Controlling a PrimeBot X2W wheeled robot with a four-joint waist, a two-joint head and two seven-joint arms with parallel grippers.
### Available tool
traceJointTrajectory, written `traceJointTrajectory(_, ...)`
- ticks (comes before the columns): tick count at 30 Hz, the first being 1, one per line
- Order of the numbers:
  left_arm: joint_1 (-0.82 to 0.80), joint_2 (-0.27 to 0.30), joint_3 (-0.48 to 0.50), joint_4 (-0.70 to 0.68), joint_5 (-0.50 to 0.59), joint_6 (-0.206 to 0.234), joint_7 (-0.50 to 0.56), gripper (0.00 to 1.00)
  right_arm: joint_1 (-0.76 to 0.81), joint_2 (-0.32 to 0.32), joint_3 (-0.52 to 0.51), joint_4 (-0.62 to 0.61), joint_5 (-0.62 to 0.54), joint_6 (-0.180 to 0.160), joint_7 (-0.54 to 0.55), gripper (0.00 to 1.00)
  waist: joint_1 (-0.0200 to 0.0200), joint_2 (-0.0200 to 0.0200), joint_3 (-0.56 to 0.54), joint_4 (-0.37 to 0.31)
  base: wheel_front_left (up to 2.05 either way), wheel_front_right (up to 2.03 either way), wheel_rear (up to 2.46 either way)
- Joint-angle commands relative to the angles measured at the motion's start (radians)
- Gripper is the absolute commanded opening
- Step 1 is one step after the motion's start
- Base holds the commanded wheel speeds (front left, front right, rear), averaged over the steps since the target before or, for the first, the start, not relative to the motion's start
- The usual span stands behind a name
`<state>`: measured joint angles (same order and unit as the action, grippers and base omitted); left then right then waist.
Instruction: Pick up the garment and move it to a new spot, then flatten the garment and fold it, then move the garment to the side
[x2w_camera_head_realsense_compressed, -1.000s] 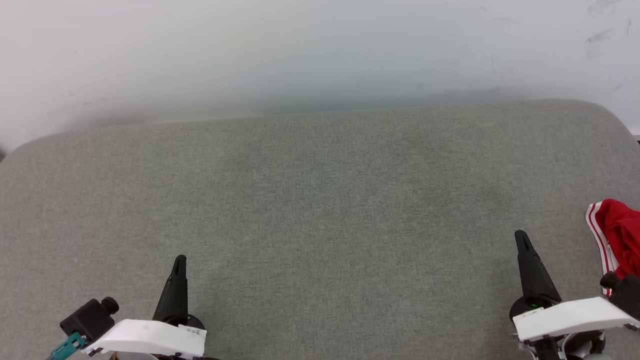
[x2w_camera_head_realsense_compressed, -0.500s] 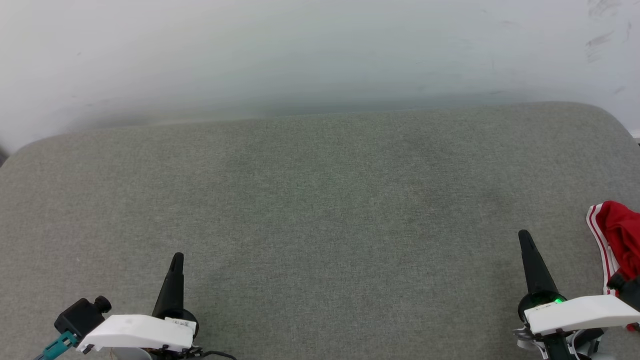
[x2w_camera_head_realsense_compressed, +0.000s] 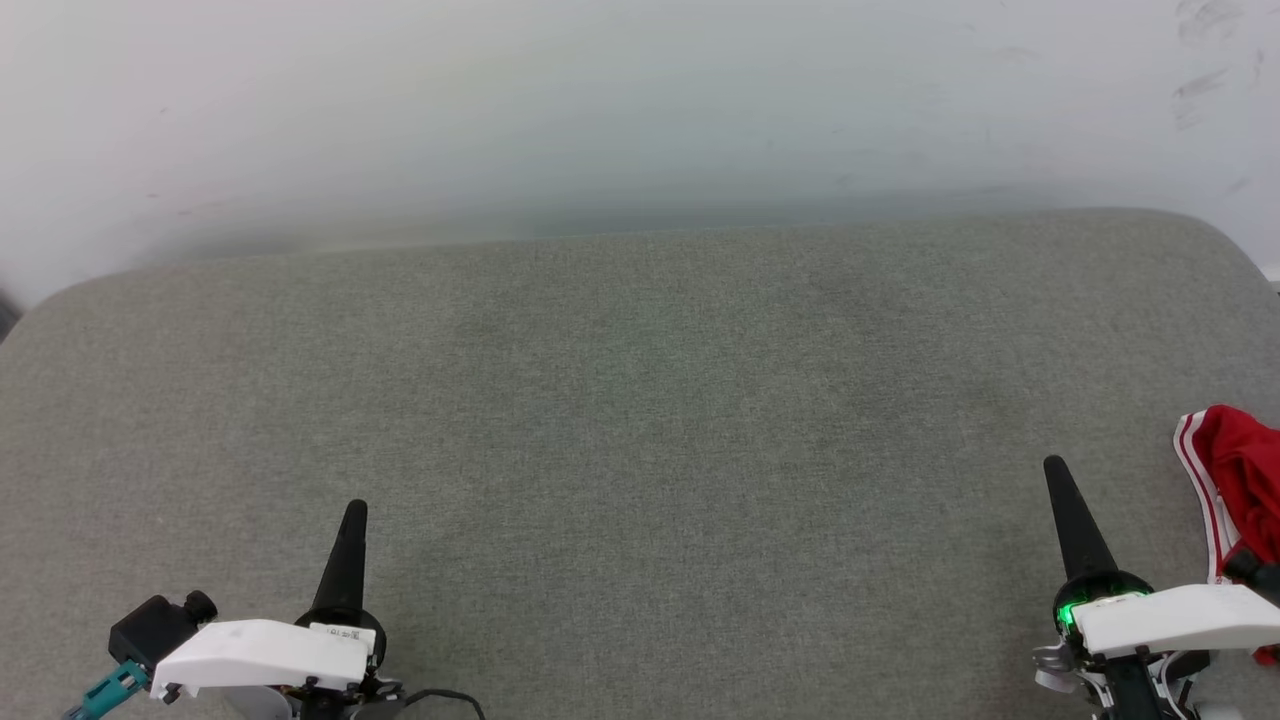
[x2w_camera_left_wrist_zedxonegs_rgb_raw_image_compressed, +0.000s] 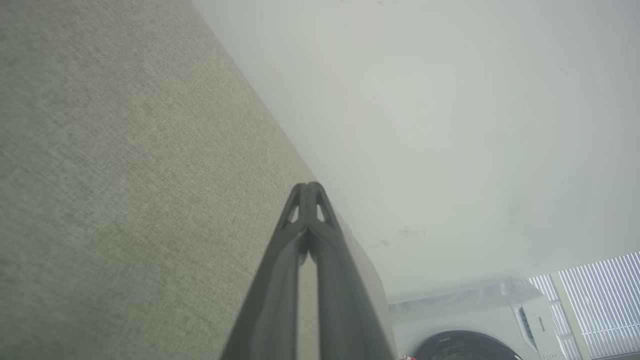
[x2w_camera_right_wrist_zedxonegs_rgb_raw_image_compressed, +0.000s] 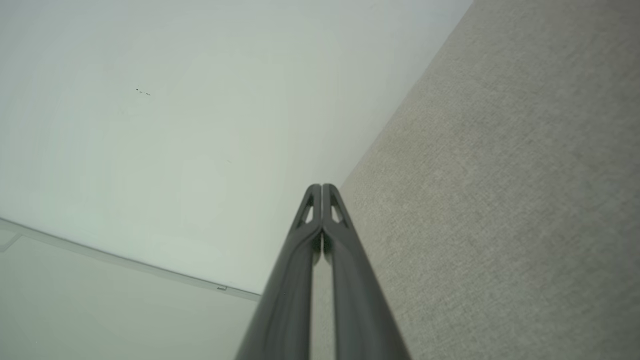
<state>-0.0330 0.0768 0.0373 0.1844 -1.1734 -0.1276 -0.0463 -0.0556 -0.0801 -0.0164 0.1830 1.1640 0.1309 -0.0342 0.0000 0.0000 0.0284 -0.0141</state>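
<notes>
The garment (x2w_camera_head_realsense_compressed: 1240, 470), red with white-and-red striped trim, lies bunched at the far right edge of the grey cushioned surface (x2w_camera_head_realsense_compressed: 640, 400); most of it is cut off by the frame. My right gripper (x2w_camera_head_realsense_compressed: 1054, 467) is shut and empty, just left of the garment and not touching it. At the lower left my left gripper (x2w_camera_head_realsense_compressed: 355, 510) is shut and empty too. Both wrist views show the fingertips pressed together, the left gripper (x2w_camera_left_wrist_zedxonegs_rgb_raw_image_compressed: 308, 186) and the right gripper (x2w_camera_right_wrist_zedxonegs_rgb_raw_image_compressed: 321, 187), over the grey fabric.
A white wall (x2w_camera_head_realsense_compressed: 640, 110) runs behind the far edge of the surface. The left wrist view catches a white washing machine (x2w_camera_left_wrist_zedxonegs_rgb_raw_image_compressed: 500, 325) and window blinds (x2w_camera_left_wrist_zedxonegs_rgb_raw_image_compressed: 595, 300) in the distance.
The head view has drifted slightly. Both arms have stayed almost in place, with only the wrists turned a little. The garment lies as before.
</notes>
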Motion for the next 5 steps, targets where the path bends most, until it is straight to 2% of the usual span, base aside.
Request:
traceJointTrajectory(1,-0.025,0.003,0.005,-0.004,-0.029,-0.003,0.008,0.00,-0.023,-0.007,-0.004,-0.004,0.031,0.000,0.007,0.00,0.0000,0.0000,-0.001,0.000,0.00,0.00,0.00)
traceJointTrajectory(5,-0.029,0.003,0.008,0.002,-0.067,-0.003,0.019,0.00,-0.026,-0.007,-0.008,0.002,0.071,0.000,0.016,0.00,0.0000,0.0000,-0.002,0.001,0.00,0.00,0.00)
